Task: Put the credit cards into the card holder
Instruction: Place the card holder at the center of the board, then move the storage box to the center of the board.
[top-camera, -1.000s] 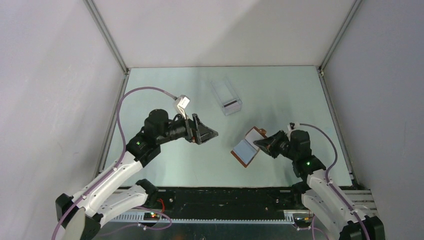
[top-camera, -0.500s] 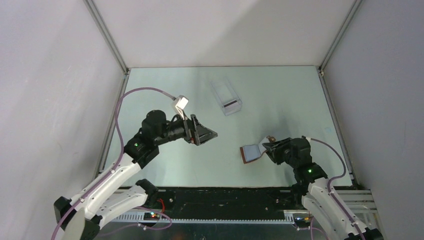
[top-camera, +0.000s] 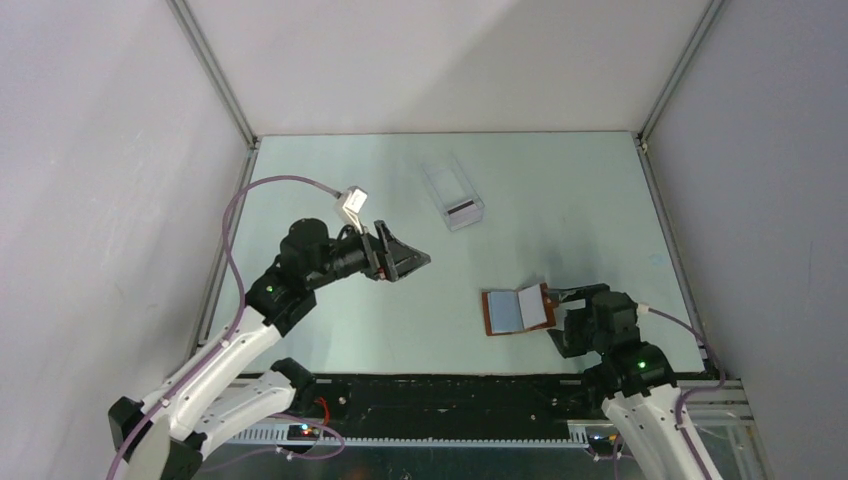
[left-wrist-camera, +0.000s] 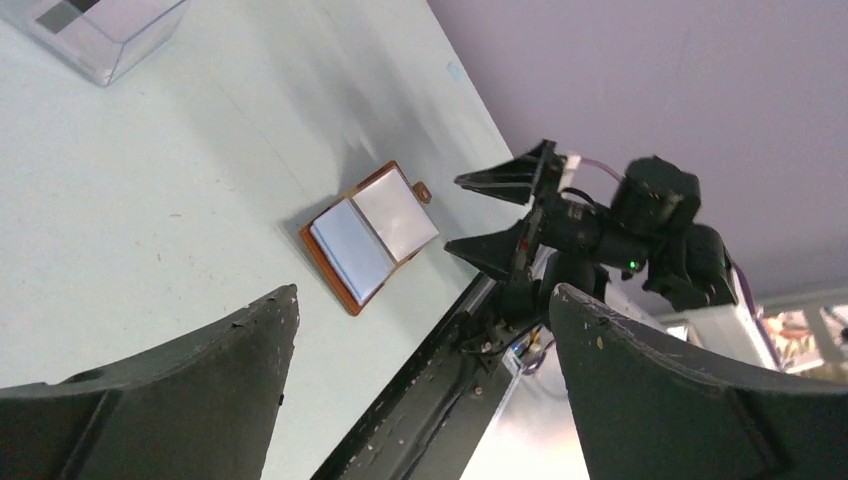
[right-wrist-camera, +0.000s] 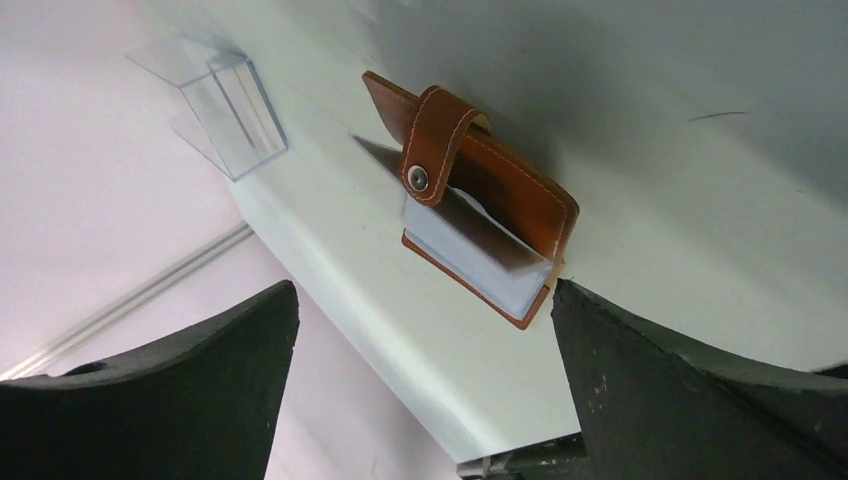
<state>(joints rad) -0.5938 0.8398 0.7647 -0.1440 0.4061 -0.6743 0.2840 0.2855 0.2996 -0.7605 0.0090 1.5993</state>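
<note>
Lying open on the table (top-camera: 580, 200), the card holder (top-camera: 517, 311) shows its pale inner pockets facing up, with its snap tab on the edge nearest the right gripper (top-camera: 556, 314). That gripper sits just beside the holder, jaws spread wide and nothing between them (the right wrist view frames the brown cover and tab between two dark fingers, untouched). The left gripper (top-camera: 418, 262) hangs over the table's left-middle, well apart from the holder, its jaws also wide and empty. The credit cards (top-camera: 461, 209) rest inside a clear box (top-camera: 447, 180) toward the far side, with one dark stripe visible at the box's near end.
</note>
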